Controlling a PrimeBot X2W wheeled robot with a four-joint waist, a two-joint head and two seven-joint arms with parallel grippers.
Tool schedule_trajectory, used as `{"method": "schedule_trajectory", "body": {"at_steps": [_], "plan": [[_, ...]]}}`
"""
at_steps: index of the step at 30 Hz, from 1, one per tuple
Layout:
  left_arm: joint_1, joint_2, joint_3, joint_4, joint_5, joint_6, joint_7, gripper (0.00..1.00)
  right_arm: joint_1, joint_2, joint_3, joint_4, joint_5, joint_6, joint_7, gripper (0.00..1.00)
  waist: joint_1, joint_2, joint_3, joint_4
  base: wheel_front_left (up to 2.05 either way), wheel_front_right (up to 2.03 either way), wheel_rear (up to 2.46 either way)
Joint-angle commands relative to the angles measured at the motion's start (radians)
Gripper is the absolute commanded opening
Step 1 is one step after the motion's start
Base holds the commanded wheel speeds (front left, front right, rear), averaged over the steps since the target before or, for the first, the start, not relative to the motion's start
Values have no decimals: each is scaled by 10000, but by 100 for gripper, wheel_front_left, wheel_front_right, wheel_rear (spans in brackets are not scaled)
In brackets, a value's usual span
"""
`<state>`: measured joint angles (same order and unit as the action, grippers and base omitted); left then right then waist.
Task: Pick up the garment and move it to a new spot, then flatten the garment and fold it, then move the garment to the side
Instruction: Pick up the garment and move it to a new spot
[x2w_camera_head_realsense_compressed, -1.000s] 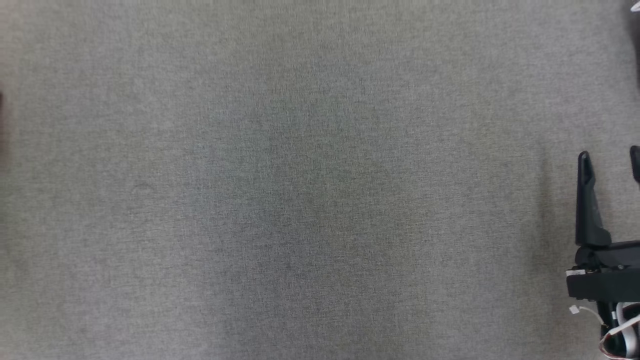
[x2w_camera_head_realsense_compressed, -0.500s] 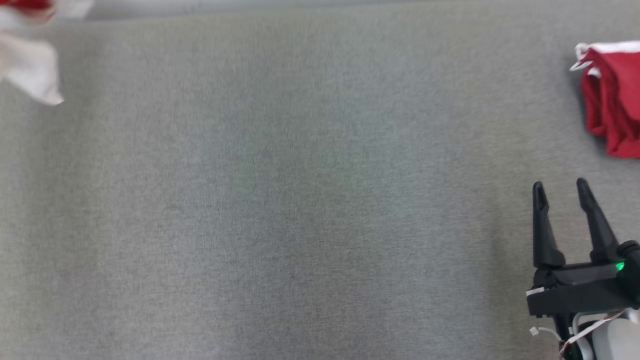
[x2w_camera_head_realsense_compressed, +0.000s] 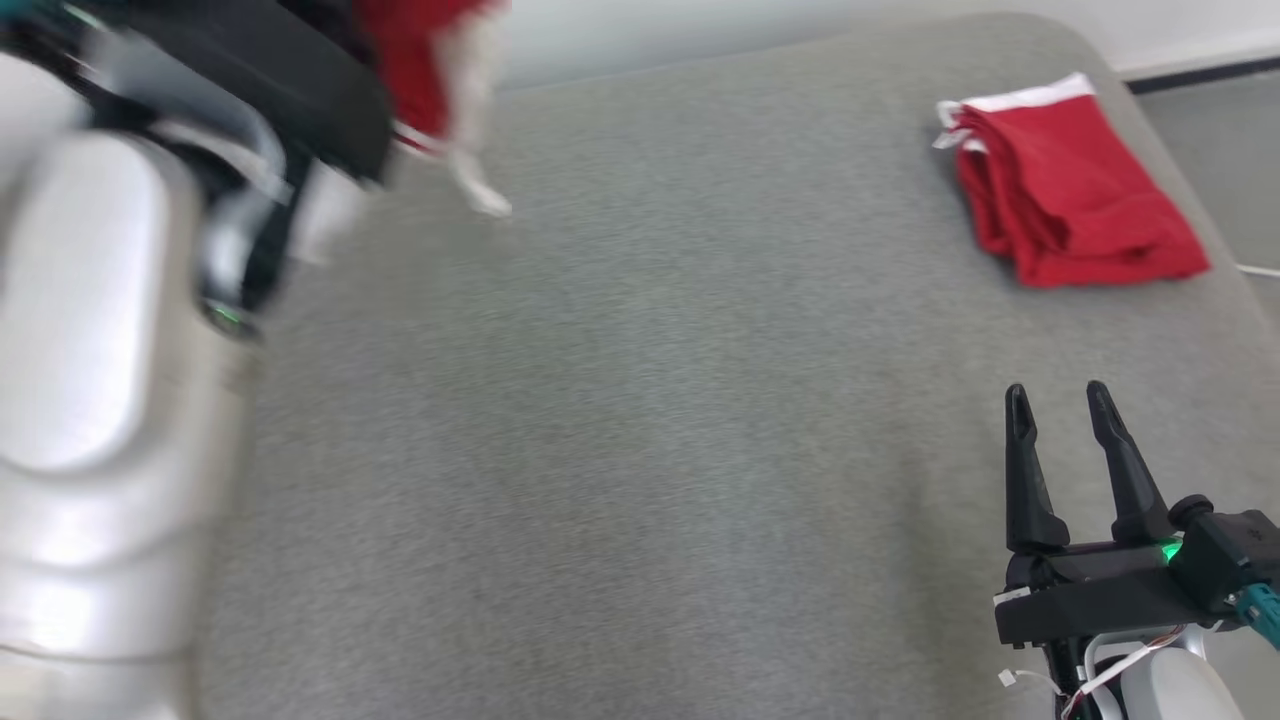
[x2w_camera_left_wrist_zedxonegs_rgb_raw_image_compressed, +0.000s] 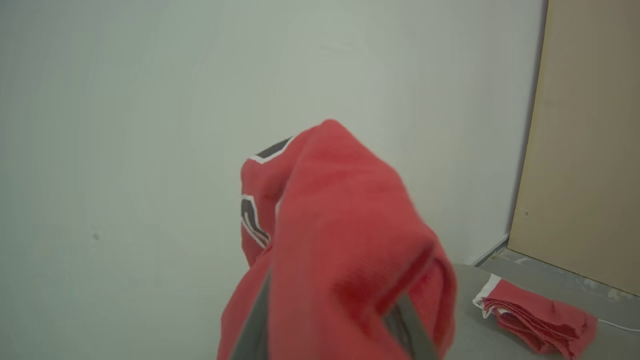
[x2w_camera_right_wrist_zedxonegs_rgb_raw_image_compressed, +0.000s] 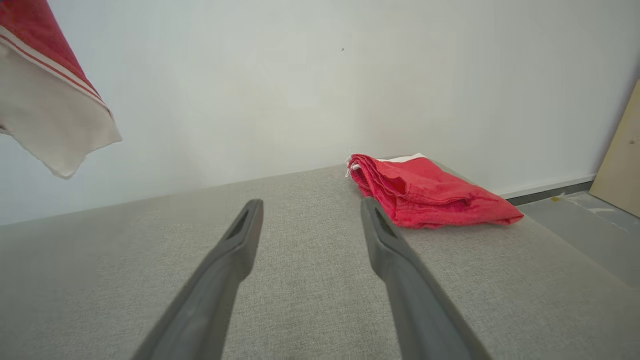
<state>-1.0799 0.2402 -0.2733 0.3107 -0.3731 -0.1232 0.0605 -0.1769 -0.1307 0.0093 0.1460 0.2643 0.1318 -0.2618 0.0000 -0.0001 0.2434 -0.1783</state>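
The garment is held aloft by the left gripper; its jaws cannot be judged. The right gripper is kept with jaws parted, empty. Placing, folding are undone.

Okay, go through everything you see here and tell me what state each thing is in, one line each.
table: grey fabric top, flat
left gripper: shut on the held garment, fingertips hidden in cloth
held garment: lifted off the table, hanging bunched
right gripper: open, empty, above the table
folded garment: folded, lying near the table's far right corner
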Motion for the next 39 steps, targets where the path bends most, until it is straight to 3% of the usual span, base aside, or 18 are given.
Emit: {"method": "schedule_trajectory", "body": {"at_steps": [1,7,17,18,28,39], "plan": [[376,-199,-97,-120,-117,75,-52,0,62,92,-18,2,112,-25,-38,100,0,1,-25,-796,0,0,0],[2054,-1014,-751,-332,-292,256,-337,0,188,266,-141,-23,121,-25,-38,100,0,1,60,-1051,0,0,0],[4927,-1543,-1690,569,-597,350,-1134,0,20,373,-34,2,67,-25,-29,100,0,1,135,-807,0,0,0],[5163,-1584,-1915,731,-497,320,-1318,98,13,361,-24,28,64,-25,-29,100,0,1,97,-693,0,0,0],[4912,-1540,-2013,474,-288,397,-2669,100,359,149,-85,48,-11,-25,-30,100,0,1,-594,75,0,0,0],[6537,-83,-264,-552,-488,1065,-3234,100,798,-97,28,-35,-28,-25,-28,100,0,1,-1508,1356,0,0,0]]}}
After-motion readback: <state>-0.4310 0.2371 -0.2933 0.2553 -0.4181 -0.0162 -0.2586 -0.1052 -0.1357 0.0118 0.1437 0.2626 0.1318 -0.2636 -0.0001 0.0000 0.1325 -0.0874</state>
